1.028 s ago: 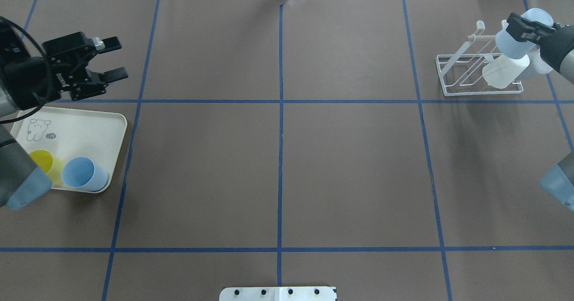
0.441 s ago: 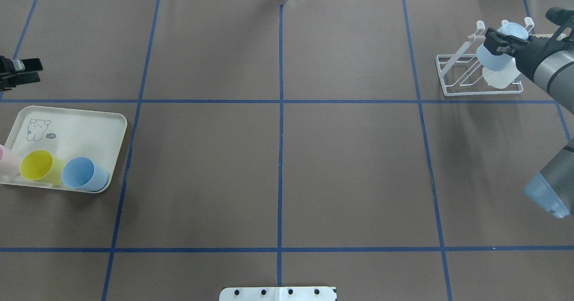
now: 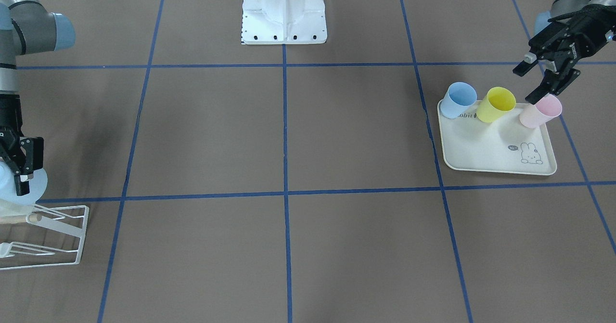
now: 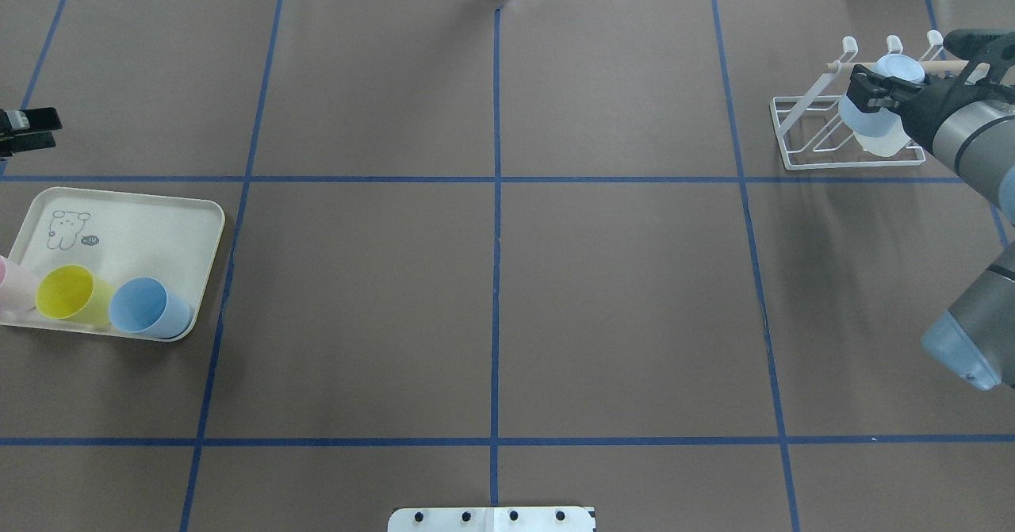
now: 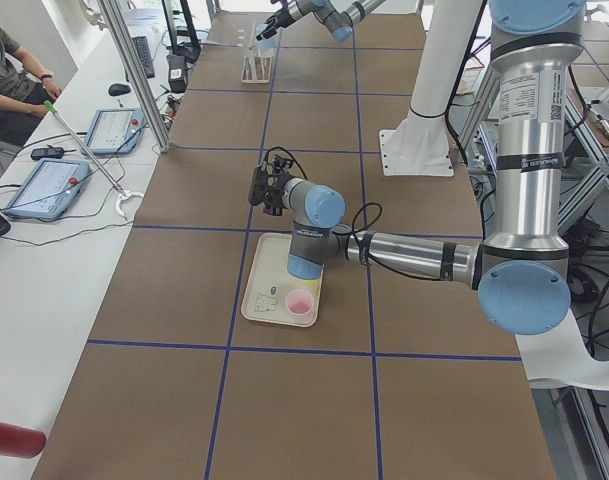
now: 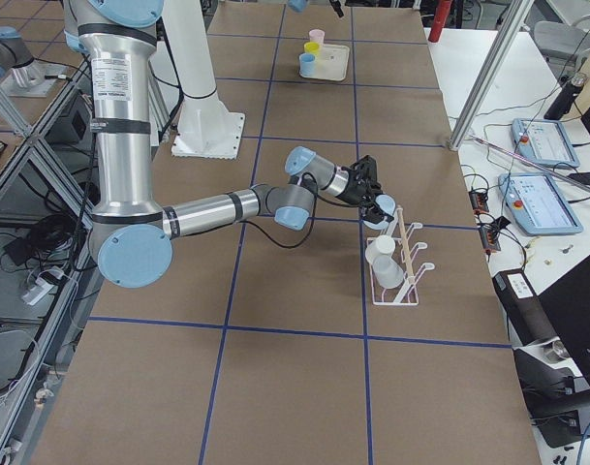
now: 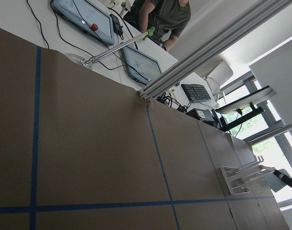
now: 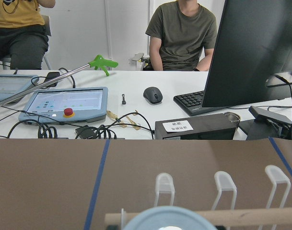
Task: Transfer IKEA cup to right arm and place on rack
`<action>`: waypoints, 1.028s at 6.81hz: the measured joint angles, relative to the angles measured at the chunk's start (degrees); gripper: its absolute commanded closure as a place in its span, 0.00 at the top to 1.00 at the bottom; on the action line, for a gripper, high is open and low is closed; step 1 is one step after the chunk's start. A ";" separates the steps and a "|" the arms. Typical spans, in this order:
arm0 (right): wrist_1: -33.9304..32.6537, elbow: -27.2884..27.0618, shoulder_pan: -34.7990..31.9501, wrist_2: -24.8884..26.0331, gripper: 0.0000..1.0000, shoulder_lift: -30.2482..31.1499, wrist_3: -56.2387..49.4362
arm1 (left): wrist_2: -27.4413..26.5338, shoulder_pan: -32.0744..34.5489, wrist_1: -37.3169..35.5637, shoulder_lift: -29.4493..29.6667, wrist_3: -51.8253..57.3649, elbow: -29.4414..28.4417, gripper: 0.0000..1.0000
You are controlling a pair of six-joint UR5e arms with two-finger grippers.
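Jaws of right gripper (image 4: 866, 92) clamp blue cup (image 4: 871, 120) over rack (image 4: 821, 132).

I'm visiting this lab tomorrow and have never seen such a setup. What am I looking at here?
Two robot arms work at a taped table, filmed from above, from the front, from both ends and from each wrist. The right gripper holds a pale blue cup at the top of the white wire rack, where a white cup sits. The left gripper hangs open near a cream tray carrying a blue cup, a yellow cup and a pink cup.
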State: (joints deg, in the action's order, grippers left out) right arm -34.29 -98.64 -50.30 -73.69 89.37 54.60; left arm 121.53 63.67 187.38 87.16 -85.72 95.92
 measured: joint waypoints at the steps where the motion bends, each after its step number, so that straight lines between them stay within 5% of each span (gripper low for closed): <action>1: 0.01 0.22 0.02 0.03 0.00 0.00 -0.77 | 0.01 -0.01 0.01 -0.06 0.02 -0.02 1.00; 5: 0.03 3.02 0.35 0.11 0.00 -1.32 -1.41 | 0.10 -0.03 0.03 -0.40 0.08 -0.03 1.00; 6: 0.07 3.81 0.79 0.07 0.36 -1.85 -1.42 | 0.16 0.01 0.04 -1.03 0.85 -0.03 1.00; 7: 0.11 4.20 1.40 -0.01 0.99 -2.26 -1.45 | 0.18 0.07 0.00 -2.14 2.86 -0.04 1.00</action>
State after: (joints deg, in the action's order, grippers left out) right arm -34.18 -94.44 -48.90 -73.71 87.11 53.15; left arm 121.71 63.74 187.38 85.01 -82.87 95.89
